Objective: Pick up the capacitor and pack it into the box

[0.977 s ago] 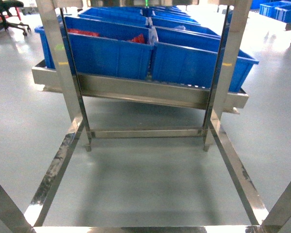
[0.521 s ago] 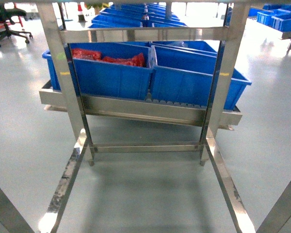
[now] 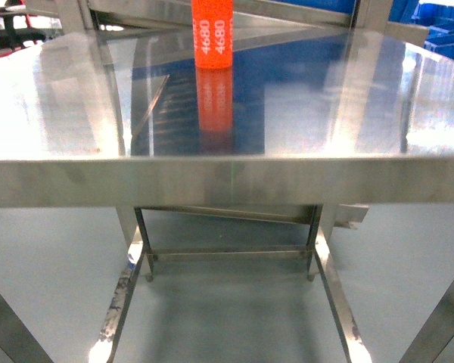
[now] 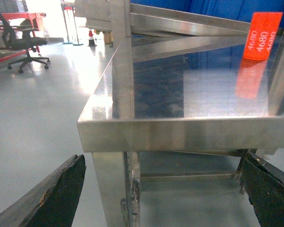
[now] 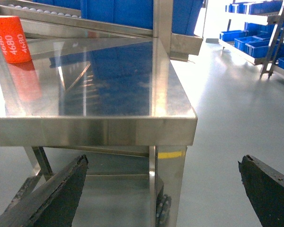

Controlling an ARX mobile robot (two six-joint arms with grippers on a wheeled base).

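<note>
**Both jaws apart, below the worktop edge**

The left gripper [image 4: 163,198] and right gripper [image 5: 163,198] hold their jaws wide apart, gripping nothing, each just below the steel worktop's [image 3: 303,113] front edge. The capacitor [image 3: 212,34] (an orange cylinder printed "4680") stands upright on the worktop's far side, well apart from both. Blue bins [image 5: 128,12] sit behind the worktop. No box shows.

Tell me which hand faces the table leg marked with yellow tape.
The right hand: yellow tape bands the corner leg before it. The leg before the left hand shows none.
</note>
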